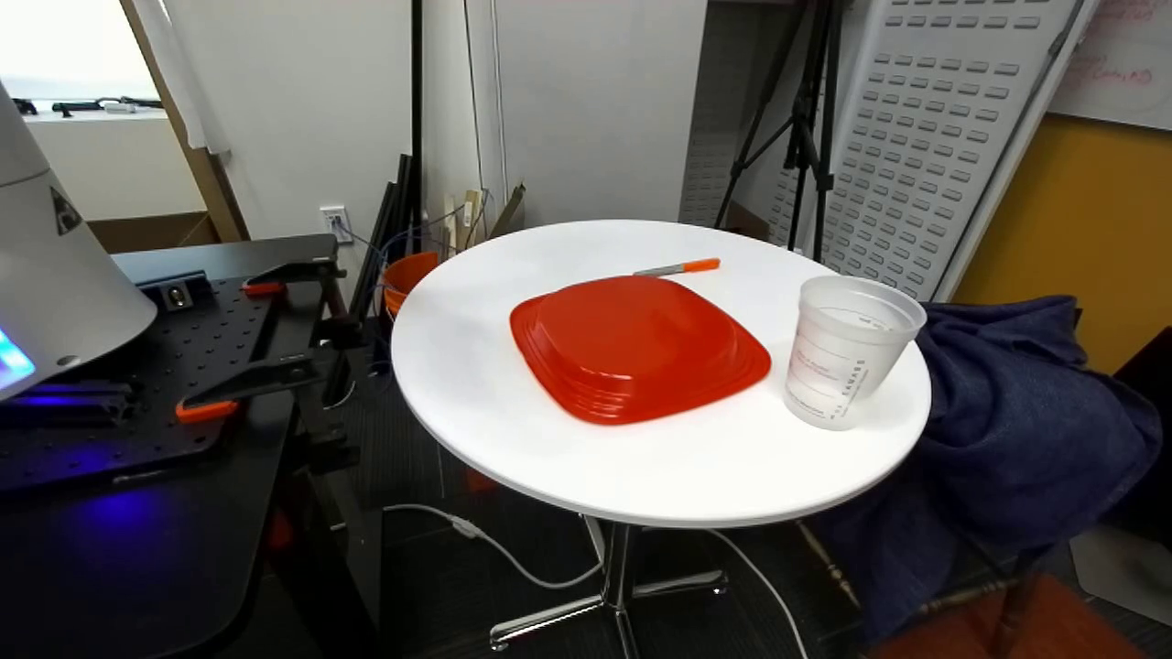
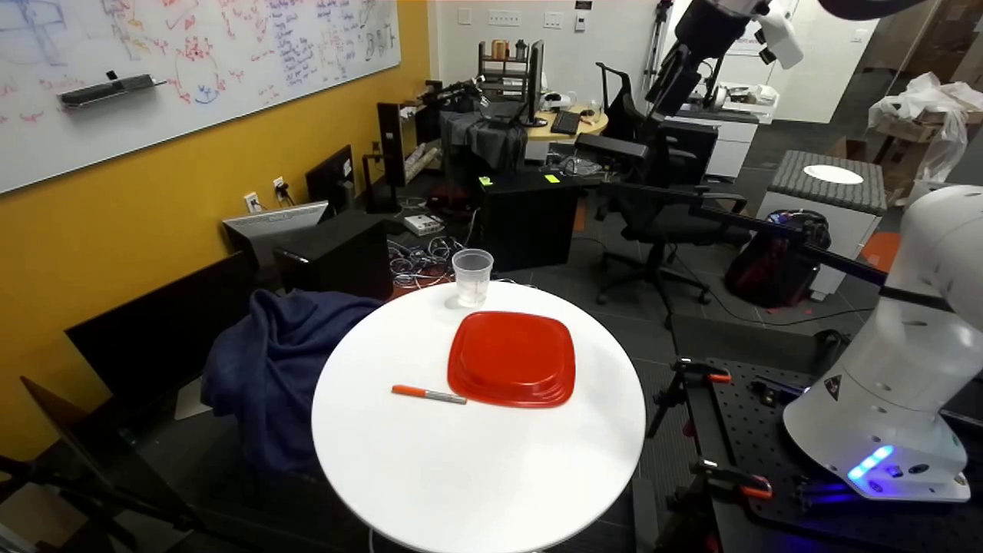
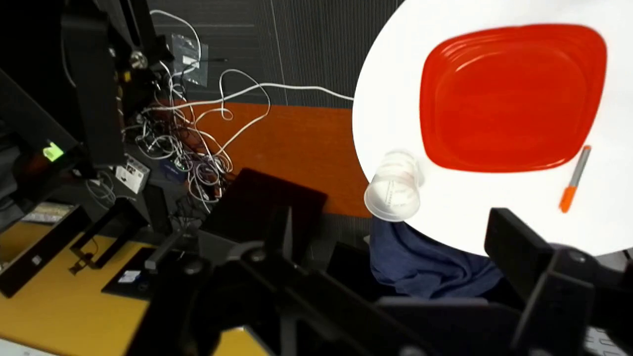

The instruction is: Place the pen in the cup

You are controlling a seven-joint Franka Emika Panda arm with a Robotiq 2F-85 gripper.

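Note:
The pen, thin with an orange cap and grey barrel, lies flat on the white round table. It shows in both exterior views (image 1: 678, 268) (image 2: 428, 394) and the wrist view (image 3: 575, 179), one end close to the red plate. The clear plastic cup stands upright near the table's edge in both exterior views (image 1: 847, 357) (image 2: 471, 276) and the wrist view (image 3: 393, 193). My gripper (image 3: 393, 232) is open, its black fingers wide apart with nothing between them. In an exterior view the gripper (image 2: 665, 86) hangs high above, away from pen and cup.
A red square plate lies mid-table in both exterior views (image 1: 641, 334) (image 2: 511, 353) and the wrist view (image 3: 514, 99), between pen and cup on one side. A dark blue cloth (image 1: 1025, 439) drapes beside the table. A black bench (image 1: 119, 549) with clamps carries the arm's base.

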